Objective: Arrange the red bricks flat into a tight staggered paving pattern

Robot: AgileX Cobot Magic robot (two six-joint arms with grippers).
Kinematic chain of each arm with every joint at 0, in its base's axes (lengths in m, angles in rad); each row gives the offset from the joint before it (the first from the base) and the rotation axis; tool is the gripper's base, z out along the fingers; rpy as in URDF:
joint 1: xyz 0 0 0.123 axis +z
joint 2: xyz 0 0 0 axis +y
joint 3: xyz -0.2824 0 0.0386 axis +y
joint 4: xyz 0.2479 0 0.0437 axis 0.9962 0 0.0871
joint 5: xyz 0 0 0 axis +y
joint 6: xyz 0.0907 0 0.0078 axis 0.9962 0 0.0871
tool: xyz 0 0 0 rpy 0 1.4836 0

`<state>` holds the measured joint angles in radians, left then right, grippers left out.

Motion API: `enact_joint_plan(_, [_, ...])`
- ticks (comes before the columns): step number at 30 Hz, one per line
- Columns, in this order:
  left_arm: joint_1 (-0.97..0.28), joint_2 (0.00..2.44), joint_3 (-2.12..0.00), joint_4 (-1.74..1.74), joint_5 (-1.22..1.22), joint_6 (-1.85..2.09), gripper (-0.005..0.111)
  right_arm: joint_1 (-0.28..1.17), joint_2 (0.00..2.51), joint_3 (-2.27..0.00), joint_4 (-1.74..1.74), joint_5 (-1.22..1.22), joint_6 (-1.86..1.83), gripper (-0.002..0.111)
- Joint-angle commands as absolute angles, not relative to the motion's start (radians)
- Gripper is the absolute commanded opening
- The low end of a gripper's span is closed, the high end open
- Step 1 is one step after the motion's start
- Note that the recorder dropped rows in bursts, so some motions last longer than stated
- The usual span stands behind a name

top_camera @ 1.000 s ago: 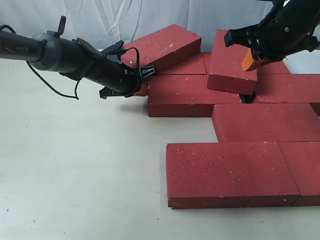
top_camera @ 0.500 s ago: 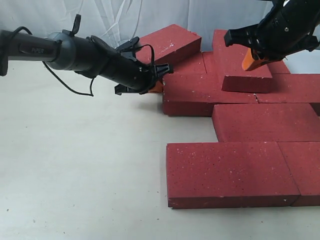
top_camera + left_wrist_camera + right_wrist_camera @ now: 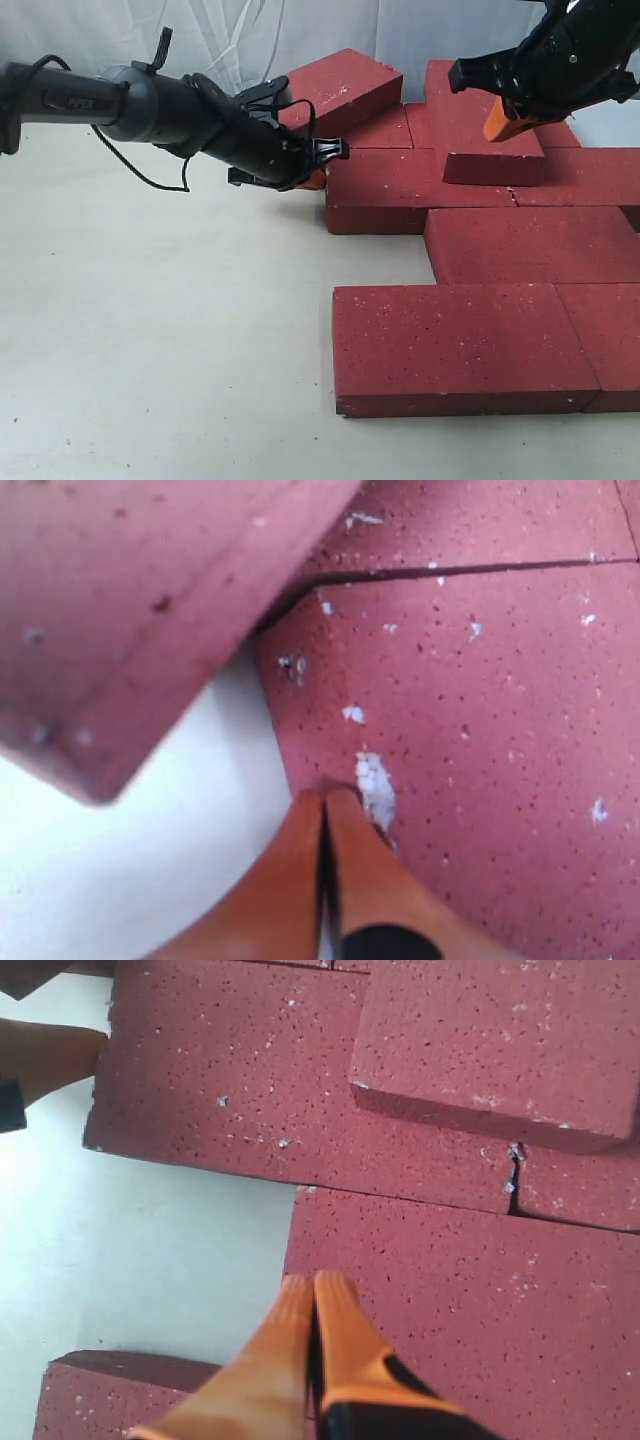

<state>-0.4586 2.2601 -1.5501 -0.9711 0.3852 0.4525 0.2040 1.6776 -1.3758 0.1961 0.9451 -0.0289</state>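
Note:
Several red bricks lie flat in staggered rows, among them a front brick (image 3: pixel 460 345) and a second-row brick (image 3: pixel 530 245). My left gripper (image 3: pixel 316 178) (image 3: pixel 325 796) is shut and empty, with its tips against the left end of the third-row brick (image 3: pixel 405 190) (image 3: pixel 470 710). Behind it, one brick (image 3: pixel 335 88) (image 3: pixel 140 600) leans tilted on the back row. Another brick (image 3: pixel 482 128) (image 3: pixel 500 1035) rests on top of the laid ones. My right gripper (image 3: pixel 498 124) (image 3: pixel 312 1282) hovers shut and empty by this stacked brick.
A white curtain (image 3: pixel 230 35) closes off the back. Bare pale table (image 3: pixel 150 330) spreads left of the bricks. The bricks run off the right edge of the exterior view. A small gap (image 3: pixel 514 1168) shows between two third-row bricks.
My left gripper slid right with the third-row brick, closing the gap beside it. The stacked brick settled from tilted to nearly flat. The right arm stayed still.

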Motion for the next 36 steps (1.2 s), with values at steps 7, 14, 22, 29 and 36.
enact_joint_plan(7, [-0.386, 2.263, -1.557, -0.931, 0.536, 0.45, 0.0, 0.199, 1.669, -1.381, 0.188, 0.937, -0.034, -0.001])
enact_joint_plan(14, [-0.322, 2.221, -1.557, -0.87, 0.737, 0.455, 0.0, 0.199, 1.669, -1.381, 0.199, 0.933, -0.034, -0.001])
enact_joint_plan(22, [-0.322, 2.105, -1.503, -0.661, 0.841, 0.446, 0.0, 0.199, 1.669, -1.381, 0.208, 0.94, -0.034, -0.001])
enact_joint_plan(29, [-0.322, 1.954, -1.394, -0.487, 0.851, 0.354, 0.0, 0.199, 1.669, -1.381, 0.208, 0.937, -0.034, -0.001])
enact_joint_plan(36, [-0.322, 1.747, -1.241, -0.418, 0.728, 0.313, 0.0, 0.199, 1.669, -1.381, 0.214, 0.937, -0.034, -0.001])
